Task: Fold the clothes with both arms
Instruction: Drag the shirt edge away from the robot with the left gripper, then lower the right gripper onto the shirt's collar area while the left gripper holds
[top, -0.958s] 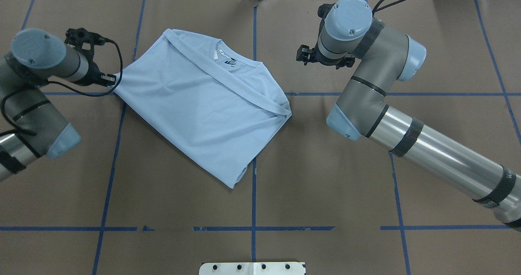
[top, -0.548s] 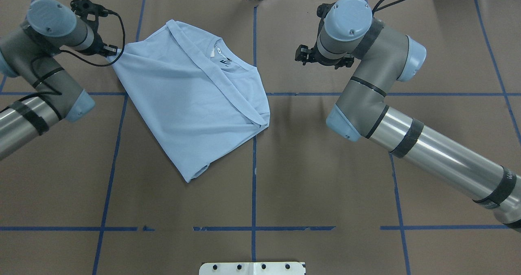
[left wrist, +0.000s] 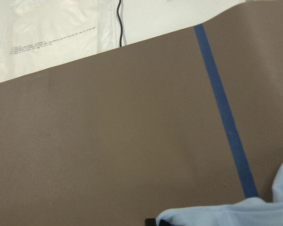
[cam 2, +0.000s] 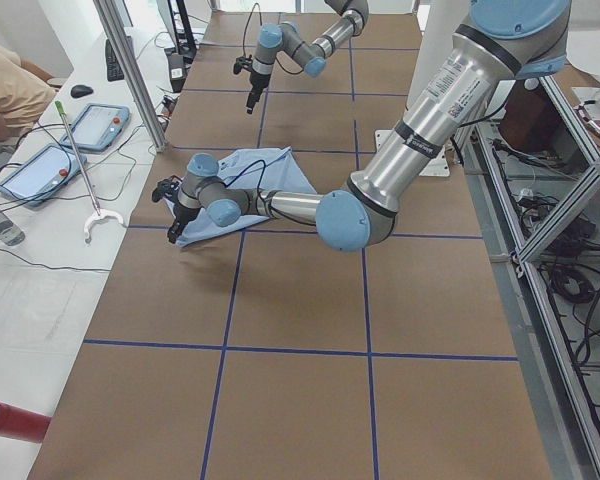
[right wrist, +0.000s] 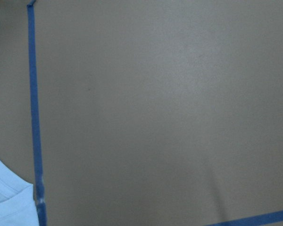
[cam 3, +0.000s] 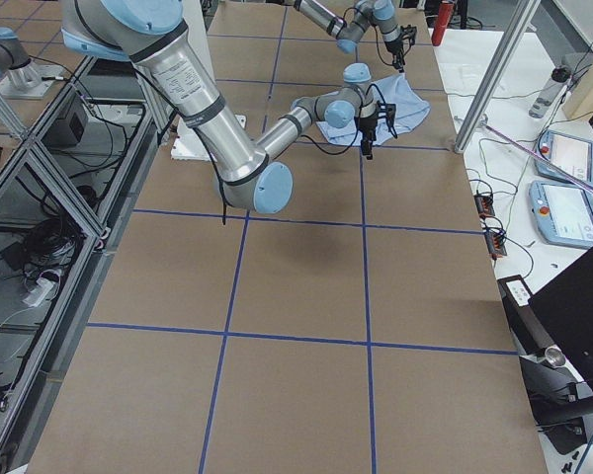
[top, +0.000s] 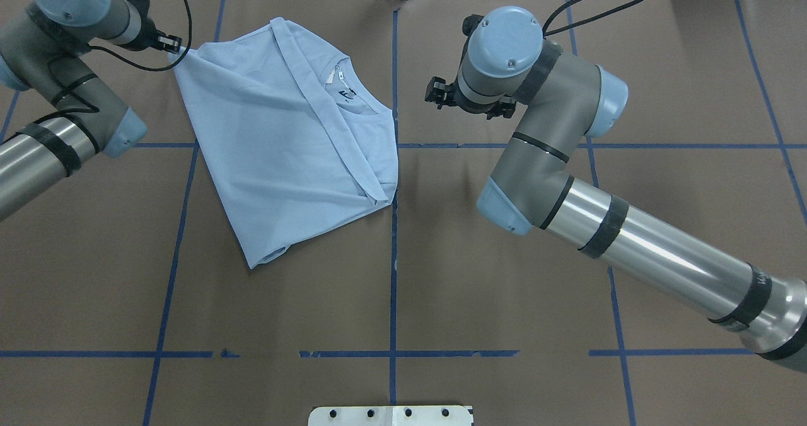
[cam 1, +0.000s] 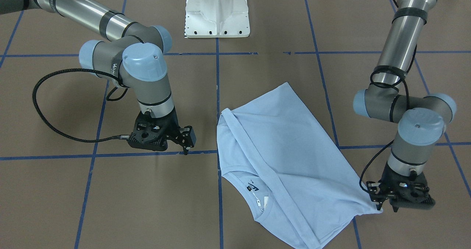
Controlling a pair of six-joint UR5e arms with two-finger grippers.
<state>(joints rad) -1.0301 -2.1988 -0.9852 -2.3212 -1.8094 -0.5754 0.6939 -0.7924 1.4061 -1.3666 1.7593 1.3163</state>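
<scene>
Light blue T-shirt (top: 284, 142), partly folded, flat on the brown table (top: 504, 287), in the robot's left half.
We record the left gripper (top: 177, 47) opening at one shirt corner, the cloth drawn to a point. The right gripper (cam 1: 186, 146) hangs just beside the shirt, holding nothing; its jaws stand fully open.

T-shirt (top: 277, 130): light blue, dark collar logo (top: 347, 95) | left arm (top: 38, 155), right arm (top: 662, 256): silver-grey, light-blue caps (top: 507, 32) | table (top: 504, 300): brown, blue tape grid (top: 393, 287)
</scene>
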